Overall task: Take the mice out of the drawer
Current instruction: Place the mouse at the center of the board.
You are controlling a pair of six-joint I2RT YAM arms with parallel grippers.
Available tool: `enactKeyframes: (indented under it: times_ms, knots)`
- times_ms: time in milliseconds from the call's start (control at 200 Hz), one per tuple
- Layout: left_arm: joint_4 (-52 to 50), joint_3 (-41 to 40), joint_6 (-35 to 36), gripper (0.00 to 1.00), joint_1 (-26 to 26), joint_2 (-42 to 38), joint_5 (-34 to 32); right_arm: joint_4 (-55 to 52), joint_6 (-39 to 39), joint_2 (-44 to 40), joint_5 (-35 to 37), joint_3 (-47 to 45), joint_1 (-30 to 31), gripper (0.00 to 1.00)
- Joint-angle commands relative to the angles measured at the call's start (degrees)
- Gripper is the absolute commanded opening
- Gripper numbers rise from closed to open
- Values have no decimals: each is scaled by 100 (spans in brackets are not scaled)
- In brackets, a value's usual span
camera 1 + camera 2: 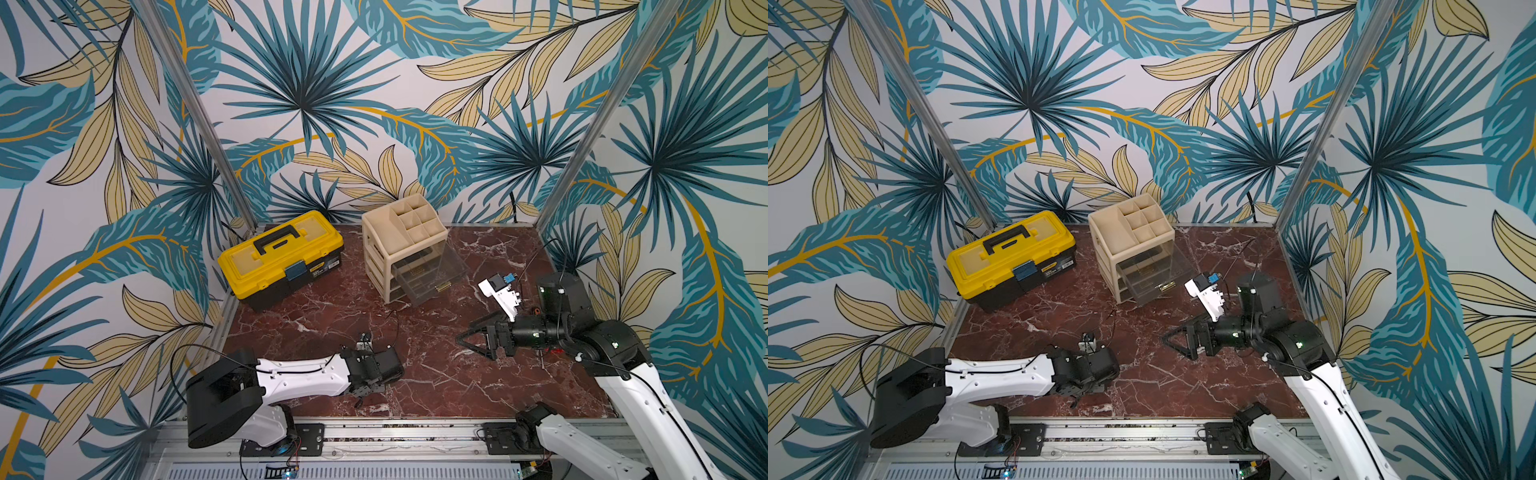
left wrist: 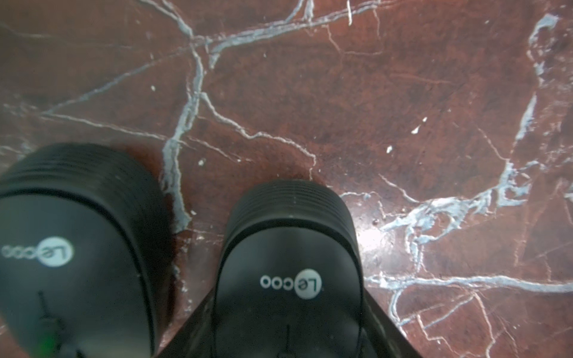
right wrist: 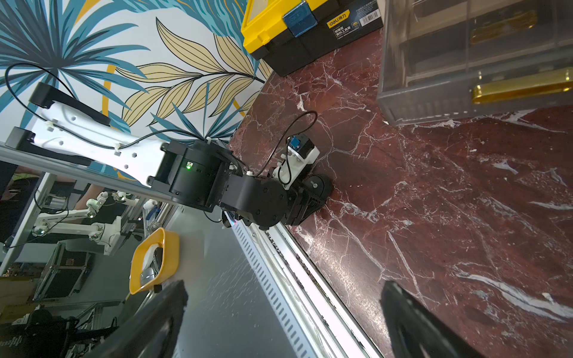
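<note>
In the left wrist view two black mice with round white logos lie on the red marble table [image 2: 403, 93]. My left gripper [image 2: 290, 310] is down at the table, its fingers [image 2: 381, 322] pressed against both sides of one mouse [image 2: 288, 248]. The other mouse [image 2: 77, 232] lies free right beside it. The right wrist view shows the gripped mouse [image 3: 319, 186] resting on the table. The clear drawer [image 1: 430, 274] stands pulled out of the beige organizer [image 1: 399, 232]; I see no mouse in it. My right gripper [image 1: 465, 338] hovers open and empty at mid-right, pointing left.
A closed yellow toolbox [image 1: 280, 257] stands at the back left. The organizer stands at the back centre, with lower drawers shut. A metal rail [image 1: 395, 432] runs along the table's front edge. A yellow bin [image 3: 155, 260] sits off the table beyond the rail.
</note>
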Motion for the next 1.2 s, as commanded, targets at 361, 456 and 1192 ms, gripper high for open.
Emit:
enactKeyframes:
  times_ms: [361,456,1192]
  knots:
    - [-12,-66,-149,68,-29,146,187,-71,-139,-47,106,-101,1,100]
    - [-179,33,-131,75,-38,101,146,-75,-139,-32,96,-93,5,99]
    - [-1020,2280,1703,82,881,-813,-56,3007,2549,-497,3068,-1549,2,95]
